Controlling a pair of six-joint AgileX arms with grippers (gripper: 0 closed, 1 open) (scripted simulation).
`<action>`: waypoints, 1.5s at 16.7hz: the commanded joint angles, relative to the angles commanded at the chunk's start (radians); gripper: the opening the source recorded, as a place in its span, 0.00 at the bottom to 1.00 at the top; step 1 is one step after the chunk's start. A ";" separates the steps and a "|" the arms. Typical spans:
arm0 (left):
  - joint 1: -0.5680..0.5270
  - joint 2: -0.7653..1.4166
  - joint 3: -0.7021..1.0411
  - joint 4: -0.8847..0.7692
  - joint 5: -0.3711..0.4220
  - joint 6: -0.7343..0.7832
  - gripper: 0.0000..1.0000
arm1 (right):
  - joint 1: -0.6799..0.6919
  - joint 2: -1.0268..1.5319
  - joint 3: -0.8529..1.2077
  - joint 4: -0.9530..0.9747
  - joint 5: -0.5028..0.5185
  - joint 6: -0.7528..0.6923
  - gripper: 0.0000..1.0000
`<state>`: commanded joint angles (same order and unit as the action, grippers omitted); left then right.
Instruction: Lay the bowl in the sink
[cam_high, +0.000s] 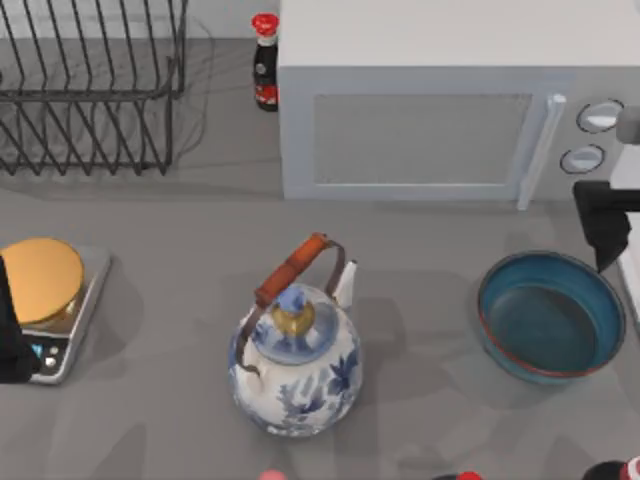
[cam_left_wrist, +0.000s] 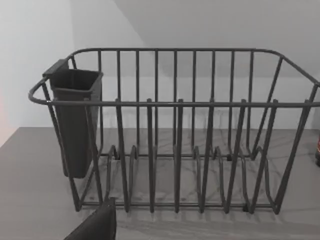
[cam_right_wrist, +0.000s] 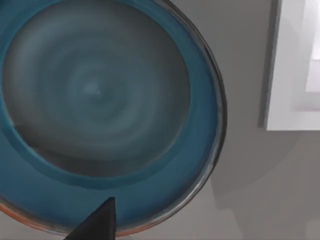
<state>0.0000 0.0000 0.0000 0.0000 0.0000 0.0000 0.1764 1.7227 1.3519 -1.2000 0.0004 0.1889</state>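
My right gripper (cam_high: 612, 232) hangs over the right end of the table, above the far right part of the bowl's rim, and from these views I cannot tell whether its fingers are spread or closed; in my right wrist view one dark fingertip (cam_right_wrist: 97, 222) shows over the rim nearest me. Right beneath it sits the bowl (cam_high: 550, 316), wide and shallow, teal inside with a thin reddish rim, upright on the table and not held. Just beyond my fingers, away from the bowl, stands the white microwave (cam_high: 430, 100), so I have little room on that side. Farther off toward the table's middle is the blue-and-white teapot (cam_high: 296, 368), well apart from the bowl. I judge this to be the approach step: the bowl is not yet grasped. The next move calls for lowering onto the rim with one finger inside and one outside, closing firmly, then lifting level. The white sink's edge shows at the right end of the table, just right of the bowl; the wire dish rack (cam_high: 90, 85) at the far left corner is not the target. My left gripper (cam_high: 12, 340) is parked by the kitchen scale (cam_high: 55, 300), facing that rack.
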 joint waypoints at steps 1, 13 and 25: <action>0.000 0.000 0.000 0.000 0.000 0.000 1.00 | 0.000 0.000 0.000 0.000 0.000 0.000 1.00; 0.000 0.000 0.000 0.000 0.000 0.000 1.00 | 0.002 0.107 -0.238 0.353 0.000 0.004 1.00; 0.000 0.000 0.000 0.000 0.000 0.000 1.00 | 0.003 0.123 -0.268 0.391 0.000 0.005 0.55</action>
<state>0.0000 0.0000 0.0000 0.0000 0.0000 0.0000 0.1797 1.8453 1.0834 -0.8090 0.0009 0.1940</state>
